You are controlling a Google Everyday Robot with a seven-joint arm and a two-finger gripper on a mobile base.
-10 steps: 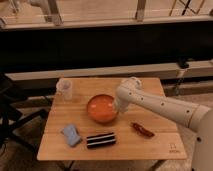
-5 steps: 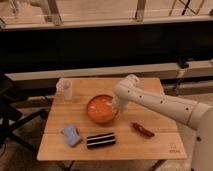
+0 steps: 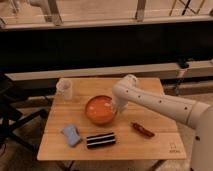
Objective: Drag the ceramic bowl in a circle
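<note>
My claw (image 3: pixel 118 106) has just closed fully on the rim of the ceramic bowl (image 3: pixel 98 110), which sits directly beside it on the counter (image 3: pixel 155 146). Grip appears established; circular dragging may begin.

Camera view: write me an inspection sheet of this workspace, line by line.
Surface: wooden table, light-coloured.
Job's things: ceramic bowl, orange-red, upright near the table's middle.
Clutter: clear plastic cup at back left; blue sponge and black striped packet in front of the bowl; small red object to the bowl's right in view.
Grippers: pincer shut, at the bowl's rim on the right in view; whether it pinches the rim cannot be told.
Cables: nothing seen.
Surroundings: dark chair frame left of the table; pale rail behind.
</note>
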